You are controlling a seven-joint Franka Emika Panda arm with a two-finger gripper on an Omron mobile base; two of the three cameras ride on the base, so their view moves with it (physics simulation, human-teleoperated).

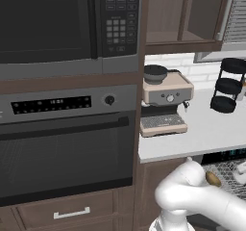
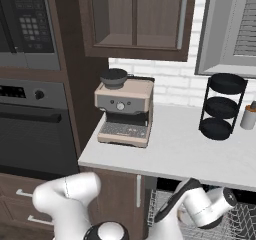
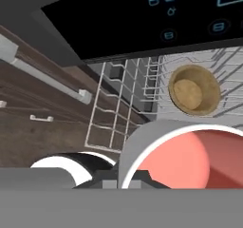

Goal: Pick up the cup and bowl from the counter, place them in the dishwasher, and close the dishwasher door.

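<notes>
Progress entry — dishwasher loading, as judged from the three views.

The bowl point(image 3: 194, 90) is seen in the hand view lying tilted among the grey wires of the dishwasher rack point(image 3: 121, 106), brownish interior toward the camera; a small brownish object at the rack point(image 1: 213, 178) in the left base view is probably the same bowl. That item is judged to be placed.

The cup point(image 3: 178, 158) is seen very close to the hand camera, a pale rim around a pink interior, directly over the rack. The gripper point(image 2: 220, 208) is low in front of the counter point(image 2: 170, 154), above the rack. Its fingers are read as nearly closed; they are pinching the cup's rim, since the fingertips show on either side of it. The cup is therefore noted as at the rack, still in the grasp.

The counter is seen carrying a coffee machine point(image 2: 124, 111), a black three-tier stand point(image 2: 220, 106) and a small container point(image 2: 248, 116) at the far right — no cup or bowl is left on it.

The dishwasher point(image 3: 142, 18) is open, its black control strip with teal lights overhead in the hand view.

Left to do, by this reading: cup confirmed seated in the rack, hand withdrawn, dishwasher door closed — the door step is not yet begun.
</notes>
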